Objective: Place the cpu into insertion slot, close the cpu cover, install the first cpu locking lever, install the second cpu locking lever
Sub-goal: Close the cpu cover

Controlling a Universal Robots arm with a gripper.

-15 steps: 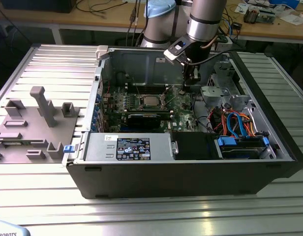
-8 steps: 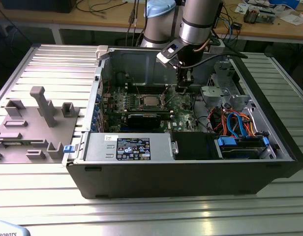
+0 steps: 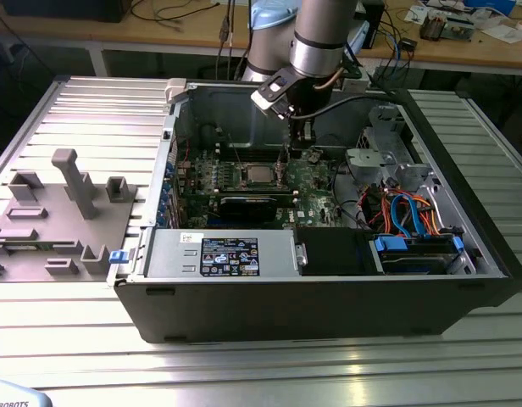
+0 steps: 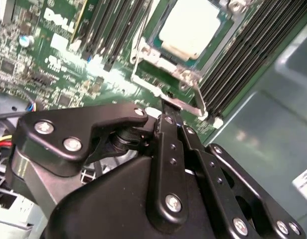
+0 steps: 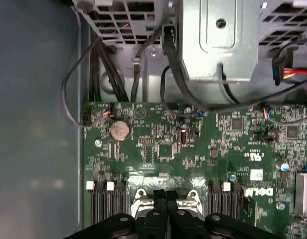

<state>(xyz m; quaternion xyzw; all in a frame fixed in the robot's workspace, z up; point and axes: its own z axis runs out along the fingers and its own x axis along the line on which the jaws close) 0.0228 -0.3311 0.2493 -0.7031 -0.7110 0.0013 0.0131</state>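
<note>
The cpu lies in its socket on the green motherboard inside the open computer case. In the second wrist view its silvery top lies uncovered, and the cpu cover stands open beside it. My gripper hangs just to the exterior view's right of the socket. Its black fingers are shut together, and their tips are at the edge of the raised metal cpu cover. In the first wrist view the gripper stands over the socket's metal frame.
Memory slots flank the socket. A long black card lies in front of it, with a power supply nearer still. A drive cage and coloured cables fill the case's right. A grey fixture stands outside on the left.
</note>
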